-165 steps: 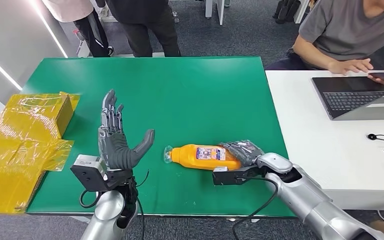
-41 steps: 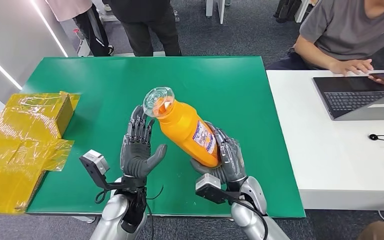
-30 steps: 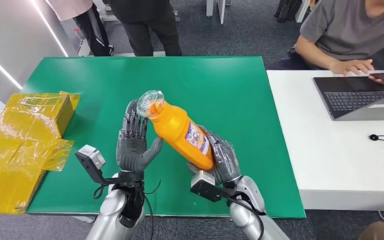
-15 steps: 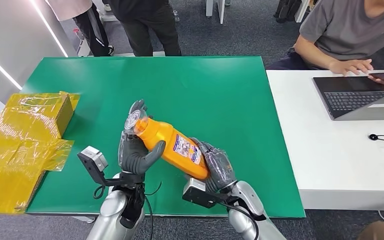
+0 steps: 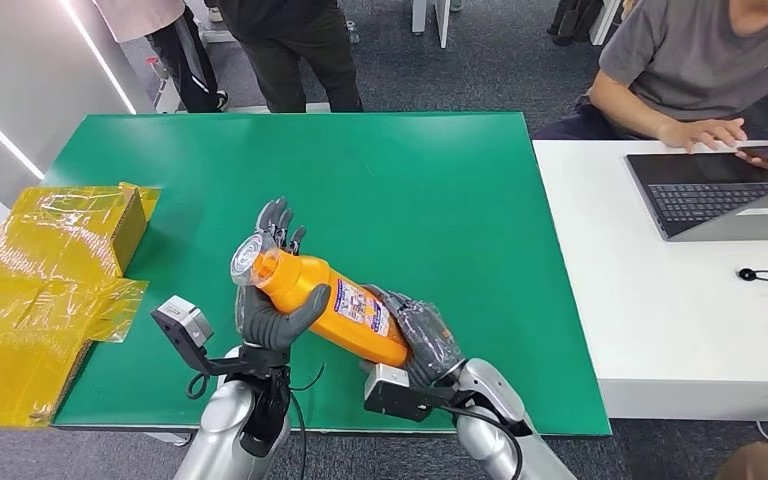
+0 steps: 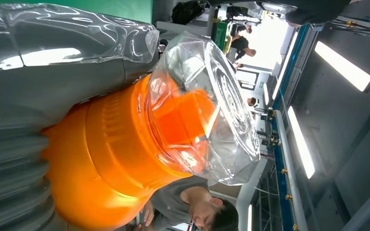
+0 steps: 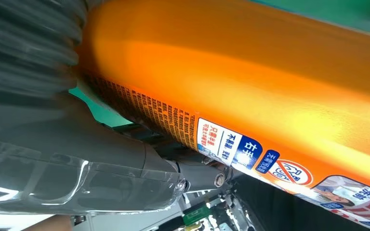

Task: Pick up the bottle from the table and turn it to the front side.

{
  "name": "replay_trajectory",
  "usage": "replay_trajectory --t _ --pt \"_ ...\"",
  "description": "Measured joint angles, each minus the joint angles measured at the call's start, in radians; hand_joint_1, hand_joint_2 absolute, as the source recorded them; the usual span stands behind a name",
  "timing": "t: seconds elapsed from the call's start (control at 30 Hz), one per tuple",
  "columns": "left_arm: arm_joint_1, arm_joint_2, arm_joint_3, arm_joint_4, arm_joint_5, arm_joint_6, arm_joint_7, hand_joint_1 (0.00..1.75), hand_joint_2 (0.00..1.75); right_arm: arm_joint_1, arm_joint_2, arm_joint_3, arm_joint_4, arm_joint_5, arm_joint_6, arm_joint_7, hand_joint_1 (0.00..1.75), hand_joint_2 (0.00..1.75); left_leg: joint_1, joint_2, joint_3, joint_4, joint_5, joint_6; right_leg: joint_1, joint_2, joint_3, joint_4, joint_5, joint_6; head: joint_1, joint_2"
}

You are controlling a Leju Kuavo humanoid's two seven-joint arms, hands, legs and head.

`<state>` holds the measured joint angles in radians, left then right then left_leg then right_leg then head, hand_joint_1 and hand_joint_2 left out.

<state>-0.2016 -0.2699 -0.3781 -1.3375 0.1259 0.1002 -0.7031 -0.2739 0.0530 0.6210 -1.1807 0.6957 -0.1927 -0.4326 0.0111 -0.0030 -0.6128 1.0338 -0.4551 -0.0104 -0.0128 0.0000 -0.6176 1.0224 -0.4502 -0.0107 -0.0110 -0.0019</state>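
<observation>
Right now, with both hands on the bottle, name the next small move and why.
Probably close the left hand around the neck of the orange bottle: its thumb already lies across the neck under the clear cap, while the right hand grips the base off the green table.

The bottle [image 5: 332,305] is glossy orange plastic with a clear faceted cap [image 6: 207,108] and a smooth printed label [image 7: 250,151]. The desk [image 5: 410,180] looks matt green. Crinkled yellow film [image 5: 30,290] shines at nine o'clock.
</observation>
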Motion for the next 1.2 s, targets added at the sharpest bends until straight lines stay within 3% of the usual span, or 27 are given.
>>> replay_trajectory --t 0.07,0.2,0.9,0.93,1.0,1.07,1.13,1.2 --pt "0.000 -0.001 0.003 0.000 0.000 -0.001 0.000 0.03 1.75 -0.002 0.000 0.001 0.000 -0.005 0.012 -0.004 1.75 1.75 0.000 0.000 0.000 0.000 0.000 0.000 0.000 0.000 0.000 0.000 0.000 0.000 0.000 0.000" --pt "0.001 -0.001 0.006 0.000 -0.005 -0.001 -0.003 1.74 1.75 -0.012 0.000 0.002 0.002 -0.007 0.048 -0.017 1.75 1.75 0.000 0.000 0.000 0.000 0.000 0.000 0.000 0.000 0.000 0.000 0.000 0.000 0.000 0.000" --pt "0.015 -0.007 0.010 -0.029 -0.036 -0.020 -0.005 1.75 1.75 -0.029 0.000 0.003 0.016 0.039 0.083 -0.007 1.75 1.75 0.000 0.000 0.000 0.000 0.000 0.000 0.000 0.000 0.000 0.000 0.000 0.000 0.000 0.000" --pt "0.016 -0.007 0.010 -0.029 -0.036 -0.021 -0.005 1.75 1.75 -0.028 0.000 0.003 0.016 0.040 0.084 -0.006 1.69 1.75 0.000 0.000 0.000 0.000 0.000 0.000 0.000 0.000 0.000 0.000 0.000 0.000 0.000 0.000" --pt "0.018 -0.007 0.010 -0.029 -0.035 -0.021 -0.005 1.75 1.75 -0.027 0.000 0.003 0.016 0.043 0.082 -0.006 1.47 1.75 0.000 0.000 0.000 0.000 0.000 0.000 0.000 0.000 0.000 0.000 0.000 0.000 0.000 0.000" --pt "0.021 -0.006 0.010 -0.029 -0.033 -0.023 -0.005 1.75 1.75 -0.023 0.000 0.003 0.015 0.047 0.073 -0.005 0.71 1.75 0.000 0.000 0.000 0.000 0.000 0.000 0.000 0.000 0.000 0.000 0.000 0.000 0.000 0.000" --pt "0.023 -0.006 0.011 -0.031 -0.033 -0.027 -0.005 1.75 1.75 -0.016 0.000 0.002 0.011 0.049 0.056 -0.002 0.06 1.75 0.000 0.000 0.000 0.000 0.000 0.000 0.000 0.000 0.000 0.000 0.000 0.000 0.000 0.000" --pt "0.024 -0.006 0.012 -0.032 -0.036 -0.027 -0.004 1.75 1.75 -0.007 0.001 0.002 0.000 0.044 0.037 -0.001 0.00 1.75 0.000 0.000 0.000 0.000 0.000 0.000 0.000 0.000 0.000 0.000 0.000 0.000 0.000 0.000"
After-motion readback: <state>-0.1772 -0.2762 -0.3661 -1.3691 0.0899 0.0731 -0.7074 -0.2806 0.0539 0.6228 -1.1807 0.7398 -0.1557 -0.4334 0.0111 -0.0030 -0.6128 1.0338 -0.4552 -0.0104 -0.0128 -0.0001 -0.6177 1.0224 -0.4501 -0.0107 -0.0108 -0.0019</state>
